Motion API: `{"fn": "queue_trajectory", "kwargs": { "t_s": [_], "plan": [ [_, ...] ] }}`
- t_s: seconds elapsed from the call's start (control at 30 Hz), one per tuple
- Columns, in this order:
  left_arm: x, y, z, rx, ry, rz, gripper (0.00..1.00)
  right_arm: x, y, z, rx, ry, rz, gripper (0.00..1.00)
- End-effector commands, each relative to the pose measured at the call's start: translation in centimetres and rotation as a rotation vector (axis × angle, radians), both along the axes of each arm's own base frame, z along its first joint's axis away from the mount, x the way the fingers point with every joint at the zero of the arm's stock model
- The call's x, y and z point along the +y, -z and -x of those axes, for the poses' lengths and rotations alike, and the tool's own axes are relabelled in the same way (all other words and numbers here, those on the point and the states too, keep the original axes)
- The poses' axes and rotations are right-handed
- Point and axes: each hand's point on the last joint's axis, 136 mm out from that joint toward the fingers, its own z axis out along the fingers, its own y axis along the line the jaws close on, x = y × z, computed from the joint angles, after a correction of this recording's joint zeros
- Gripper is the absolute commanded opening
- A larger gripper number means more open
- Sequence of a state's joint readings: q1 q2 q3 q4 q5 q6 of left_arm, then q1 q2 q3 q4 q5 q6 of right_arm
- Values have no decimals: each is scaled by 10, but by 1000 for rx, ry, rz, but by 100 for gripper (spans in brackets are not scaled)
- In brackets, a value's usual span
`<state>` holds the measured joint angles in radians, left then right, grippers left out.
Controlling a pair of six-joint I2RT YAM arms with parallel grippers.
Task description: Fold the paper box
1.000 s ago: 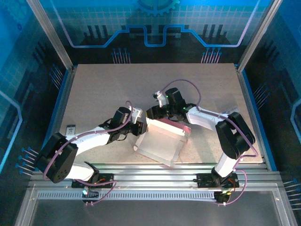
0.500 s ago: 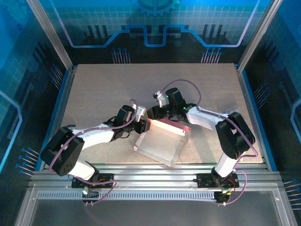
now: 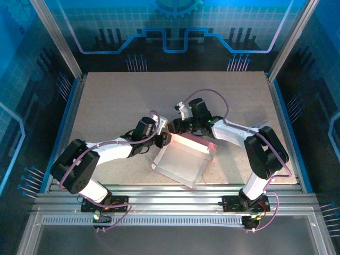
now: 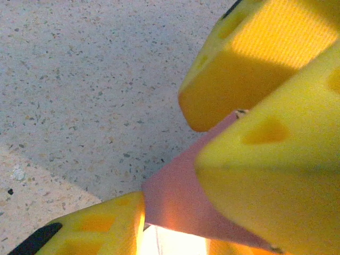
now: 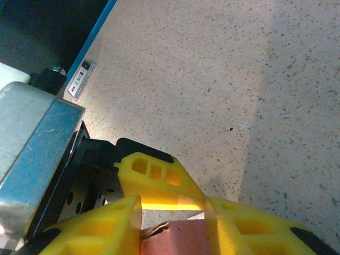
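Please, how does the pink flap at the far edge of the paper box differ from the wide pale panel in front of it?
On the paper box, the pink flap shows its pink face, the pale panel its whitish one. The flap is a narrow strip; the panel is broad. The left gripper and the right gripper meet at the flap's left end; no gripper touches the panel. Both are parts of one sheet.

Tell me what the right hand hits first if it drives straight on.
Probably a yellow finger of the left hand, just ahead of the right hand. An edge of the paper box sits between the right hand's own fingers. Depth is unclear.
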<state>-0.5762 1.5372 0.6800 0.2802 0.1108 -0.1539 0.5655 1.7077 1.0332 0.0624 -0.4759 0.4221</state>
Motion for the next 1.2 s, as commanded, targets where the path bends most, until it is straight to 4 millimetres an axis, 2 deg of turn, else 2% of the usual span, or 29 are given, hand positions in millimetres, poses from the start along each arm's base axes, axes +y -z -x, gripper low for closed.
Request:
{"fn": "queue_trajectory", "kwargs": {
  "t_s": [0.0, 0.63, 0.93, 1.03, 1.17],
  "plan": [
    [-3, -3, -12, -53, -7, -40, 33, -6, 32, 14, 111, -9, 61, 36],
    [7, 3, -24, -120, -129, -230, 13, -11, 32, 14, 129, 23, 65, 31],
    [2, 5, -25, -119, -162, -243, 12, -14, 34, 14, 137, 43, 69, 30],
    [3, 4, -25, -124, -173, -246, 11, -16, 30, 12, 149, 66, 75, 34],
    [4, 3, -24, -141, -186, -266, 11, -19, 8, 7, 156, 96, 34, 45]
  ]
}}
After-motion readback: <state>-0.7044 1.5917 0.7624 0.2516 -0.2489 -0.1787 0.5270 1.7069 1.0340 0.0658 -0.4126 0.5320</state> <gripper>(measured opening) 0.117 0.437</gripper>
